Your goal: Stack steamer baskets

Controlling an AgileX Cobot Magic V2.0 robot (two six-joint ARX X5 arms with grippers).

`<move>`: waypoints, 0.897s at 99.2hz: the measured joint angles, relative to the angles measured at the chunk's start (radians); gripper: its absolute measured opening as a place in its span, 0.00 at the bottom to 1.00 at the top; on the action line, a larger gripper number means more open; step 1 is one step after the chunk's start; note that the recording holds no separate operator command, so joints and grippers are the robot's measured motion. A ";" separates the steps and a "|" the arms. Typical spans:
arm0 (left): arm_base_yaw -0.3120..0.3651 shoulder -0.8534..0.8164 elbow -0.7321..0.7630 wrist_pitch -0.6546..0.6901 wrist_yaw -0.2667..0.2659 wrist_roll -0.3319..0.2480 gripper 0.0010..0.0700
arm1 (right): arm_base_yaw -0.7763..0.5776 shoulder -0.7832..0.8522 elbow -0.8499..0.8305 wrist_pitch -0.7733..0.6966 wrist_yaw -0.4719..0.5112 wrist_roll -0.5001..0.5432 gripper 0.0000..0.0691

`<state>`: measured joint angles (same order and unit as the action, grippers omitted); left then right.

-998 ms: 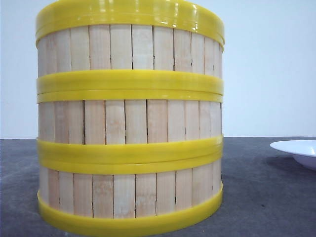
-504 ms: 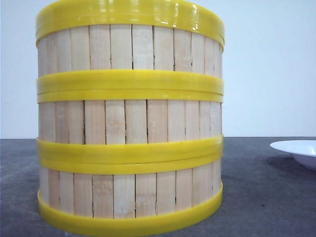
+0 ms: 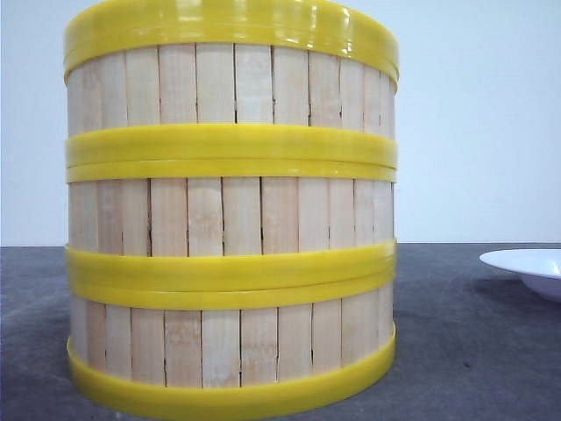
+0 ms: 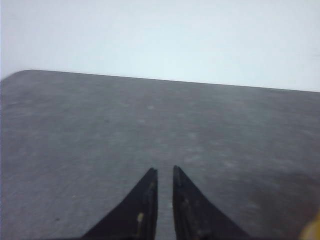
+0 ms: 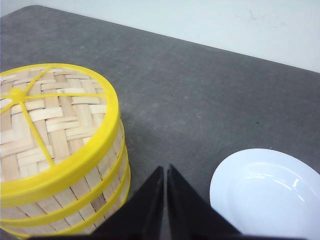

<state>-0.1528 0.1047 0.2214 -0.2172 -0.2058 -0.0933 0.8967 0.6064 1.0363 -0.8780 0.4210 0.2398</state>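
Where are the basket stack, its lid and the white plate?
basket stack [image 3: 230,219], front view, middle basket's slat wall
lid [image 5: 47,117], right wrist view, woven top
plate [image 5: 267,192], right wrist view, inner bowl

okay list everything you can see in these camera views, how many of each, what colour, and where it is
steamer baskets: three, pale bamboo slats with yellow rims, stacked in one column on the table
woven lid: one, bamboo weave with yellow rim, on top of the stack
white plate: one, white, on the table right of the stack
table: one, dark grey
left gripper: black, nearly shut, holding nothing, over bare table
right gripper: black, shut, holding nothing, between stack and plate
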 joint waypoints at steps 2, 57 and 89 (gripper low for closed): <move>0.003 -0.009 -0.017 0.007 -0.002 0.000 0.03 | 0.000 0.000 0.000 0.000 0.000 0.000 0.01; 0.056 -0.099 -0.181 0.027 -0.002 0.079 0.03 | 0.000 0.000 0.000 0.000 0.000 0.000 0.01; 0.072 -0.100 -0.189 0.043 0.018 0.126 0.03 | 0.000 0.000 0.000 0.000 0.000 0.000 0.01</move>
<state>-0.0811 0.0044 0.0326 -0.1738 -0.1875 0.0322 0.8967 0.6064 1.0363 -0.8780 0.4210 0.2398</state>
